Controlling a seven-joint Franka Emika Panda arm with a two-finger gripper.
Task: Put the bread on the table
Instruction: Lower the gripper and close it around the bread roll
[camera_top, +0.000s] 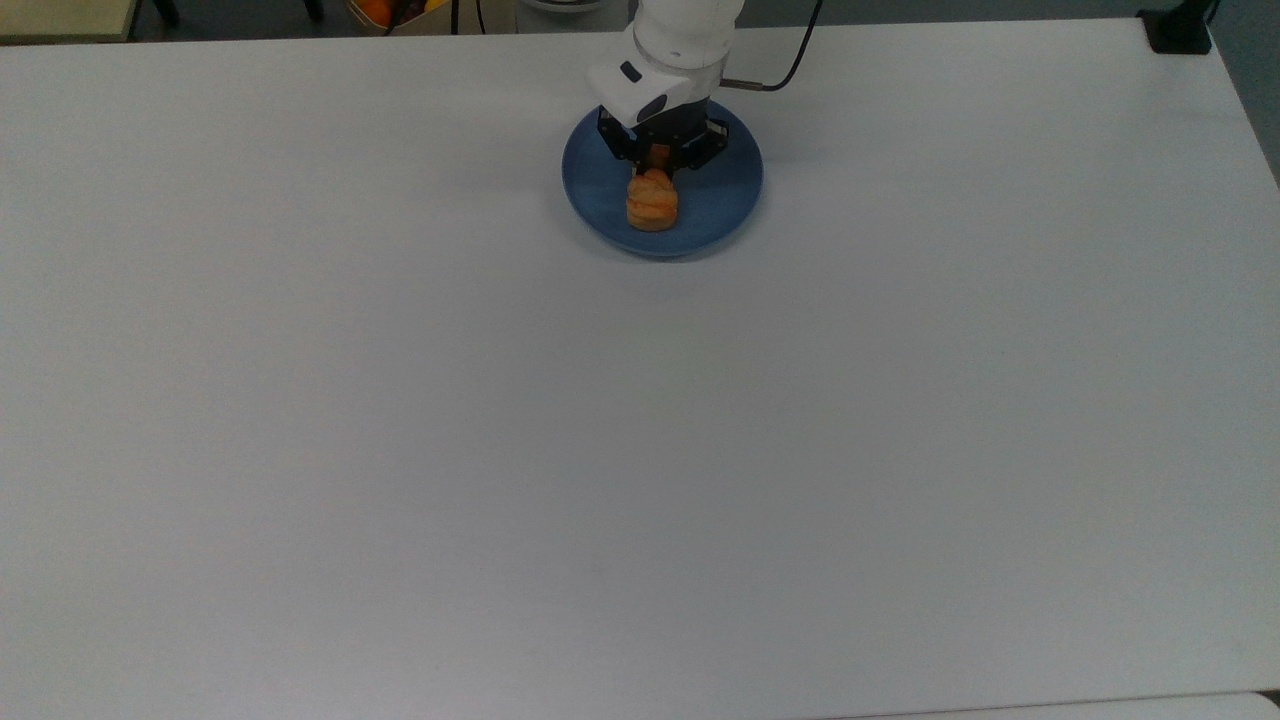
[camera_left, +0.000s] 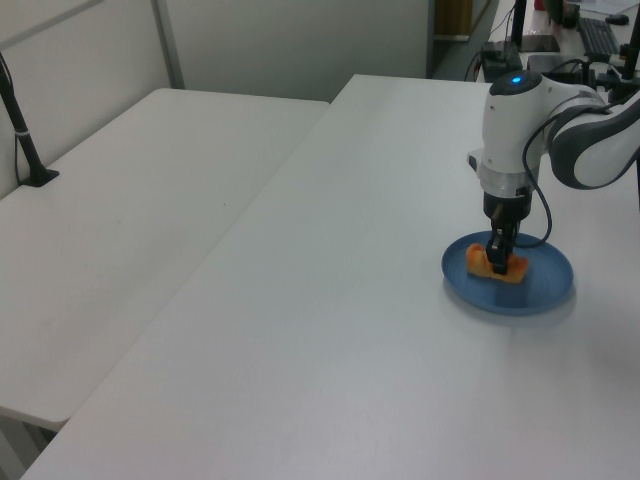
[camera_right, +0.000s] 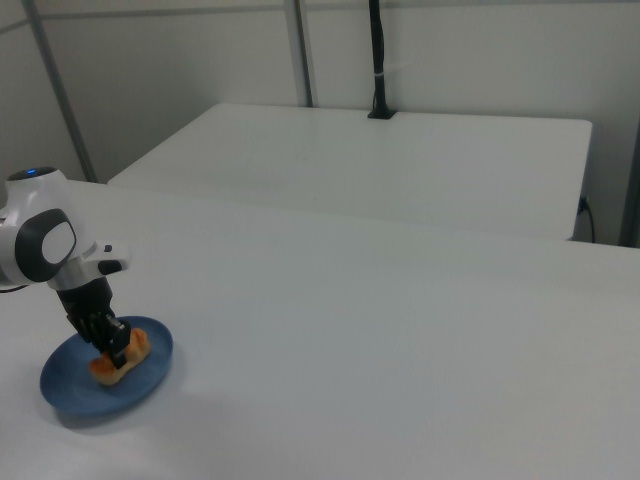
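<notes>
Jaws (camera_top: 657, 167) look closed on the bread's (camera_top: 651, 203) middle, loaf flat on the blue plate (camera_top: 600, 205). I'd lift straight, clear the rim, then lower it flat onto the bench (camera_top: 640, 450) well beside the plate.

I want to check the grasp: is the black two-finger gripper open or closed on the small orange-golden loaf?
Closed. In the top view the black two-finger gripper pinches the small orange-golden loaf over the round blue plate.
</notes>
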